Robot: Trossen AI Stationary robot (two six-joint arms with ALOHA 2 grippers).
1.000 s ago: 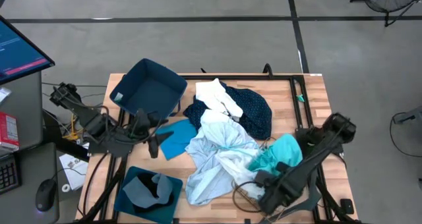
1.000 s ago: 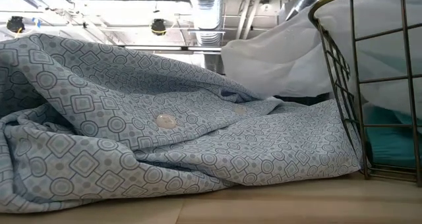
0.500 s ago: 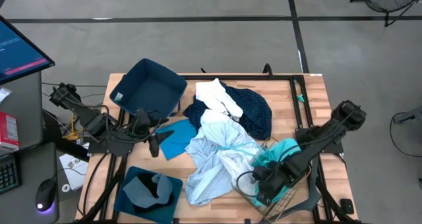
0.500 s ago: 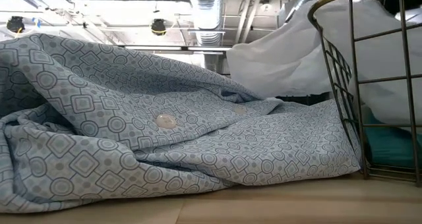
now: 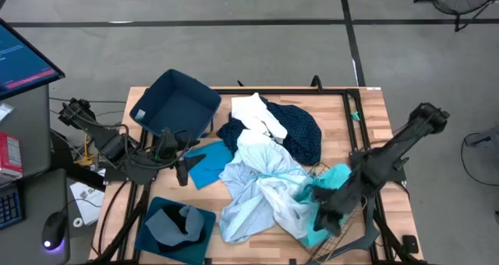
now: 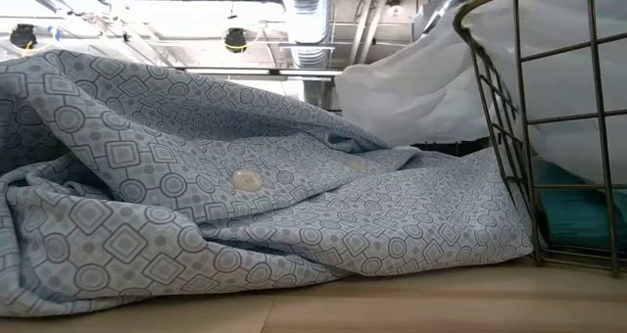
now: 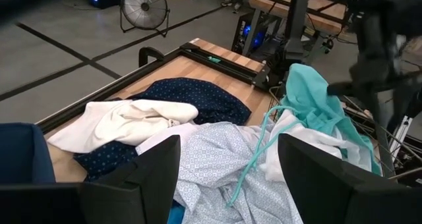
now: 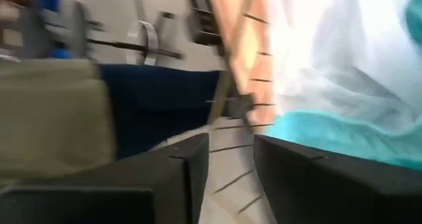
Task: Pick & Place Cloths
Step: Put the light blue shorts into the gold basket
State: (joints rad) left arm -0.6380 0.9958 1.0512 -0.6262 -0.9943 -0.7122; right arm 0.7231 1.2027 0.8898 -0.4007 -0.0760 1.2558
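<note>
The right gripper (image 5: 326,215) hangs over the wire basket (image 5: 343,227), jaws apart (cyan cloth (image 5: 337,178) beside it). The left gripper (image 5: 181,172), also apart, waits near the pale shirt (image 5: 253,183).

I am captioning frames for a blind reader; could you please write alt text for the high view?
Cloths lie heaped mid-table: white, navy dotted, pale blue, cyan. The right gripper hangs over the wire basket; the left gripper waits beside a blue bin.

Both arms are matte black, chunky jointed tubes. The left arm (image 5: 117,148) trails loose black cables; each pincer has flat, blocky dark fingers (image 7: 155,178).
</note>
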